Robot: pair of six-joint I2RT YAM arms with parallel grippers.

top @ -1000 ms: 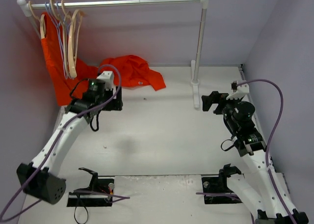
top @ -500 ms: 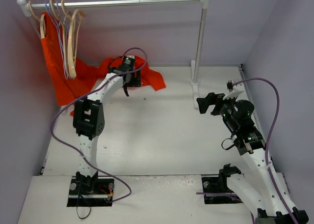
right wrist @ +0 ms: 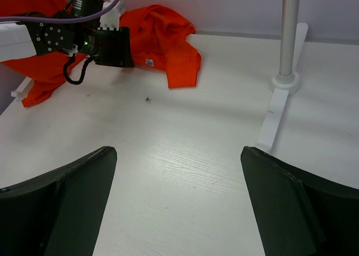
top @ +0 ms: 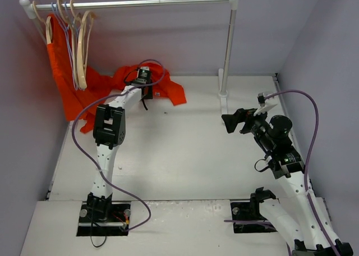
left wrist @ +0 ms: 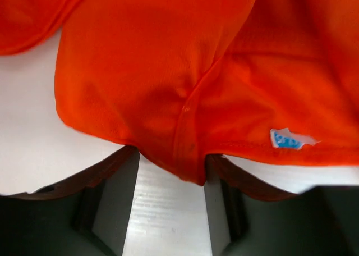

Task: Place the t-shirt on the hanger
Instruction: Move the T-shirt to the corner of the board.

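Left gripper [left wrist: 172,160] reached crumpled soft orange t-shirt [left wrist: 140,71] hem.

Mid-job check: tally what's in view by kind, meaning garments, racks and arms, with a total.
Orange garments: 2, the crumpled t-shirt and a hanging garment
Clothes rack: 1
Robot arms: 2, left arm and right arm
Total: 5
The hangers are too bunched to count.

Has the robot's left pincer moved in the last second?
Yes. The left pincer went farther back and rightward, nearer the rack's upright post, onto the t-shirt.
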